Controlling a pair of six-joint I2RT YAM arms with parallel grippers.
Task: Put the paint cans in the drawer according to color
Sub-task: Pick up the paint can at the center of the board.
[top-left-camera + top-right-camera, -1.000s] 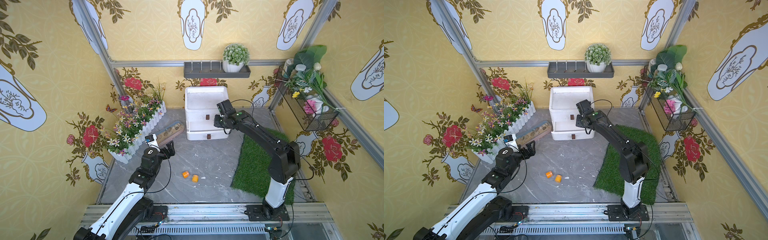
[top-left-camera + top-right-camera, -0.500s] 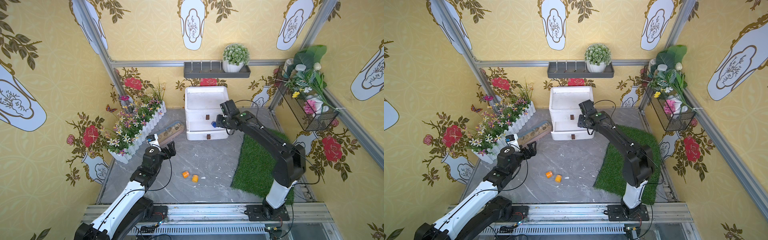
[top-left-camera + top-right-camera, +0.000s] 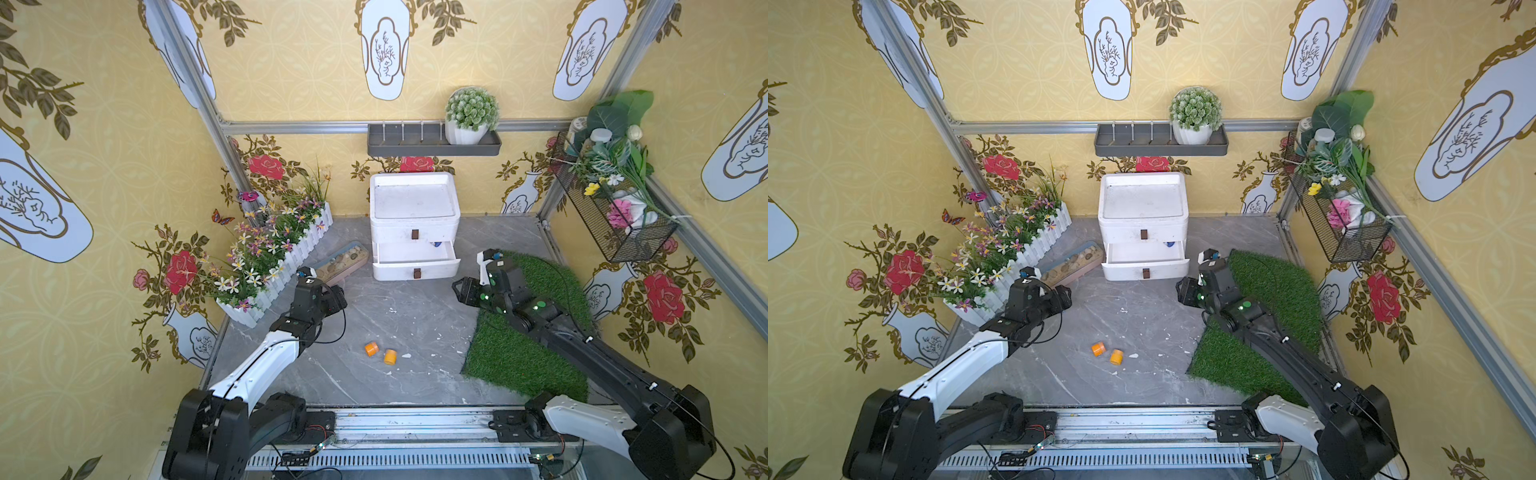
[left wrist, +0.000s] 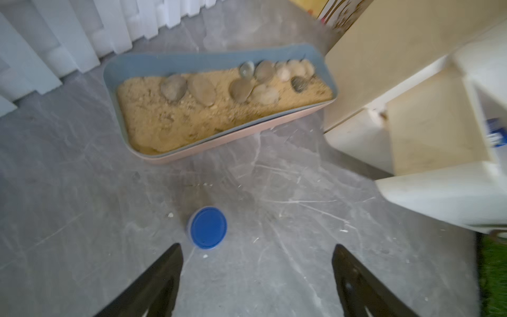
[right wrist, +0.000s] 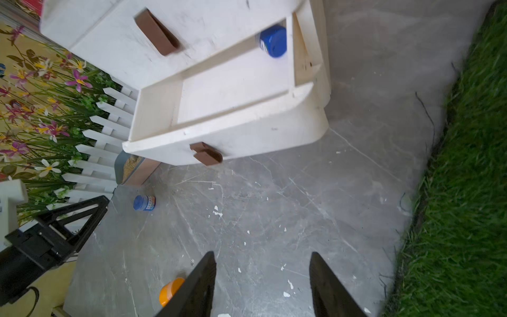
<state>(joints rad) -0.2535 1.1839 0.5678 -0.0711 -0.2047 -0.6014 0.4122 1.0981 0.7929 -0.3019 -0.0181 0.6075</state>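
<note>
A white cabinet's lower drawer (image 3: pixel 415 272) (image 3: pixel 1144 272) (image 5: pixel 233 137) stands pulled out. One blue paint can (image 3: pixel 436 244) (image 3: pixel 1169 244) (image 5: pixel 273 41) lies in its far right corner. Another blue can (image 4: pixel 208 227) (image 5: pixel 144 203) stands on the grey floor just ahead of my left gripper (image 4: pixel 256 245) (image 3: pixel 338 299), which is open and empty. Two orange cans (image 3: pixel 371 348) (image 3: pixel 390 356) (image 3: pixel 1098 348) (image 3: pixel 1116 356) lie side by side mid-floor; one orange can (image 5: pixel 170 291) shows beside my right gripper's finger. My right gripper (image 5: pixel 262 254) (image 3: pixel 457 291) hangs open and empty, in front of and to the right of the drawer.
A tray of sand and pebbles (image 4: pixel 219 104) (image 3: pixel 340 262) lies left of the cabinet, in front of a white picket planter with flowers (image 3: pixel 274 249). A grass mat (image 3: pixel 532 332) covers the floor on the right. The upper drawer (image 3: pixel 414 235) is shut.
My right gripper has let go of the blue can in the drawer and drawn back from it toward the front right, jaws wider. The left gripper has moved down.
</note>
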